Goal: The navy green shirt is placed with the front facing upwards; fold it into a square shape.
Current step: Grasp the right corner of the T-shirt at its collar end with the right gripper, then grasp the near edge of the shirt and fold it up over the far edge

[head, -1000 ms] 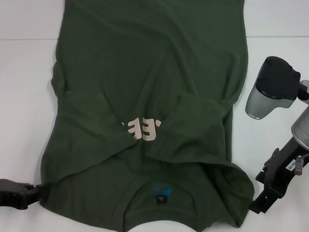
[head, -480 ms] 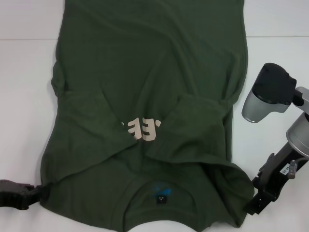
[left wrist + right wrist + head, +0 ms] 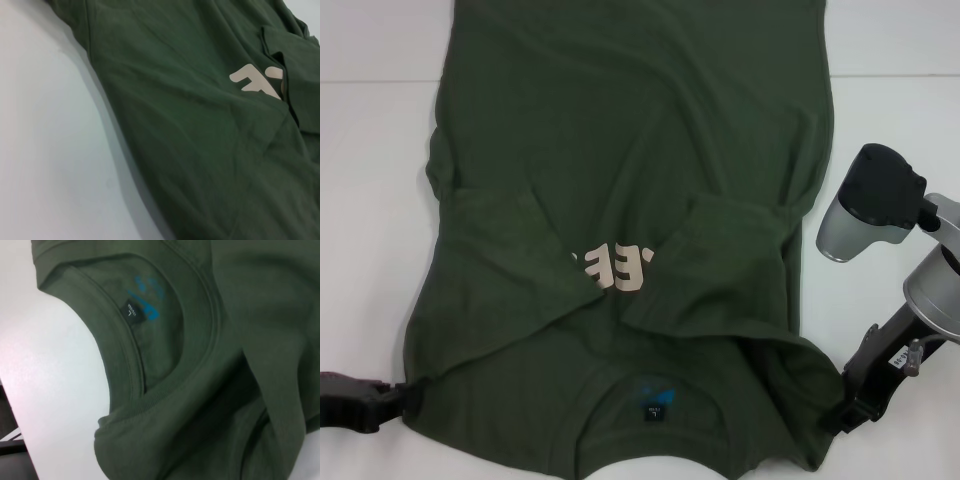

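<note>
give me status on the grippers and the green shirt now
Left gripper at one shoulder corner, right gripper at the other. Dark olive-green cotton T-shirt flat on white table, both sleeves folded inward. Nothing in the way.

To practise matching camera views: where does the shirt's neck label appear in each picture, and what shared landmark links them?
Head view: the neck label sits near the bottom centre, inside the collar.
Left wrist view: not in it; only the lettering and the shirt show.
Right wrist view: the label is upper left of centre, beside the blue mark.
Shared landmark: the shirt itself.
</note>
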You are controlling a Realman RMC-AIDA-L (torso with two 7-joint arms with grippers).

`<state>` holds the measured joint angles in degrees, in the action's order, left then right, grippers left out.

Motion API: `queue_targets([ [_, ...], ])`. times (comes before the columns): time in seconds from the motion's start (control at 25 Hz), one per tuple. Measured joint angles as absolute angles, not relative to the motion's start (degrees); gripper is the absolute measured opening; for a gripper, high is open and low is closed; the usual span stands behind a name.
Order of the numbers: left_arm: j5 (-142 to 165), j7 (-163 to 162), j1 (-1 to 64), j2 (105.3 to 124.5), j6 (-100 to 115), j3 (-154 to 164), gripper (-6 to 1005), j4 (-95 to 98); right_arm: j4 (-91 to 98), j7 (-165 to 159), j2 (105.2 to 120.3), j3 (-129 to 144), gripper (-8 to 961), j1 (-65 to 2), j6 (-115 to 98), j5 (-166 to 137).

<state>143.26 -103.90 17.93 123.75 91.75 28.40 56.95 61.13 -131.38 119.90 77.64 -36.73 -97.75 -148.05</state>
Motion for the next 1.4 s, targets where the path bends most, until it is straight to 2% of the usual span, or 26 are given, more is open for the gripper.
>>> queue_targets([
  [0.08,143.3,-103.9,17.9,123.75,91.8,28.3,35,56.9,61.5,-131.4,119.89,77.5,547,-36.5,-97.8,-148.0],
  [0.16,143.2,-103.9,18.0,123.75,91.8,28.3,35,56.9,61.8,-131.5,119.87,77.4,334,-36.4,-97.8,-148.0],
  [0.6,143.3,-104.1,18.5,123.81,91.1,28.4,36,56.2,62.3,-130.2,119.86,77.0,94,-35.7,-96.7,-147.6],
  [0.84,143.0,-104.6,18.9,123.6,90.5,27.8,34,56.2,67.9,-129.4,119.85,76.3,46,-32.6,-101.4,-146.7],
  [1.08,143.3,-105.3,19.7,123.19,90.4,27.5,36,56.5,75.9,-131.0,120.02,76.9,47,-29.6,-107.4,-144.8],
  [1.4,143.7,-105.7,20.1,122.65,90.8,27.4,35,56.6,77.3,-137.7,119.87,77.0,49,-29.6,-110.4,-145.1],
])
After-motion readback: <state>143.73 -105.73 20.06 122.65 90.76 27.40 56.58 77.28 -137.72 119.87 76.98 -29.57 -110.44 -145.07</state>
